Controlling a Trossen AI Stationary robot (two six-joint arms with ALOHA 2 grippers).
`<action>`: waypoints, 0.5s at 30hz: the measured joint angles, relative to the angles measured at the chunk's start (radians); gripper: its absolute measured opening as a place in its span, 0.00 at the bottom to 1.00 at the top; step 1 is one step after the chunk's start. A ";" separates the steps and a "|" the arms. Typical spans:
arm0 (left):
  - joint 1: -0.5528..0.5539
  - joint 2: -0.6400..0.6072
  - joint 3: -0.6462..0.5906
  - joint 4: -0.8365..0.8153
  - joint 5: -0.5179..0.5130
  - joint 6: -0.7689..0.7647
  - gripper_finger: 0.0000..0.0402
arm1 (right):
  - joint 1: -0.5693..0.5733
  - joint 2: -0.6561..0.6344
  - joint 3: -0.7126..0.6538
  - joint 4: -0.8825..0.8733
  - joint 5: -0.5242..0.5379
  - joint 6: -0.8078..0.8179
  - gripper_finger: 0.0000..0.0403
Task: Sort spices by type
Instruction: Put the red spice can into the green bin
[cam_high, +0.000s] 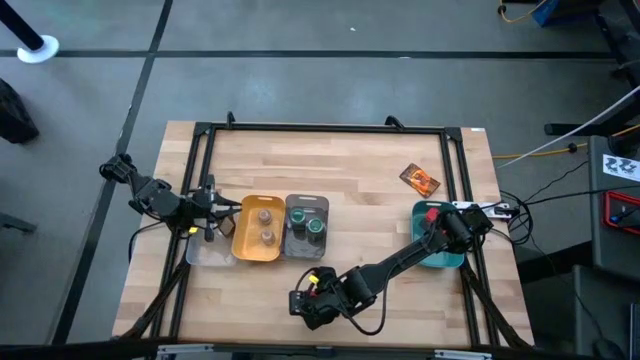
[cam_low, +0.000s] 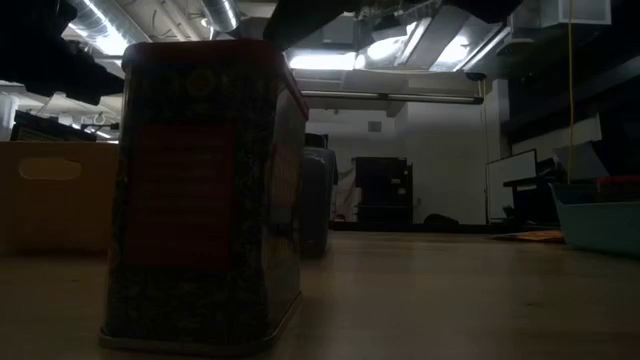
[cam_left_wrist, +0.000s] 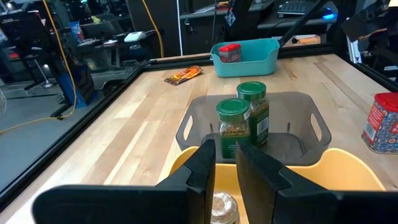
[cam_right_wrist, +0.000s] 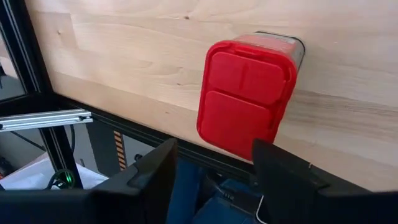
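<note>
Two green-lidded jars (cam_left_wrist: 233, 127) stand in the grey tray (cam_high: 307, 225), and two tan-grey jars (cam_high: 265, 225) stand in the yellow tray (cam_high: 257, 235). One red box (cam_left_wrist: 229, 53) sits in the teal tray (cam_high: 440, 240). Another red box (cam_right_wrist: 245, 99) stands upright on its base by the table's near edge. My right gripper (cam_right_wrist: 214, 162) hangs open above it, slanting down, with nothing between its fingers. A brown-orange packet (cam_high: 420, 178) lies flat at the far right. My left gripper (cam_left_wrist: 225, 165) waits at the left, level and all but shut, beside the yellow tray.
A clear tray (cam_high: 210, 252) lies by the yellow tray's left side. A black frame rail (cam_right_wrist: 93, 115) runs along the near edge, close to the standing red box (cam_low: 200, 190). Bare wood spans the far half of the table between the trays and the packet.
</note>
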 joint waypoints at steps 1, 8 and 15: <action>0.000 0.000 0.000 0.000 0.000 0.000 0.14 | 0.000 0.000 0.000 0.000 0.000 0.000 0.52; 0.000 0.001 0.000 0.000 0.000 0.000 0.14 | 0.000 0.000 0.000 -0.001 -0.002 0.001 0.52; 0.000 0.001 0.000 0.000 0.000 0.000 0.14 | -0.007 -0.001 0.000 -0.011 -0.061 0.003 0.55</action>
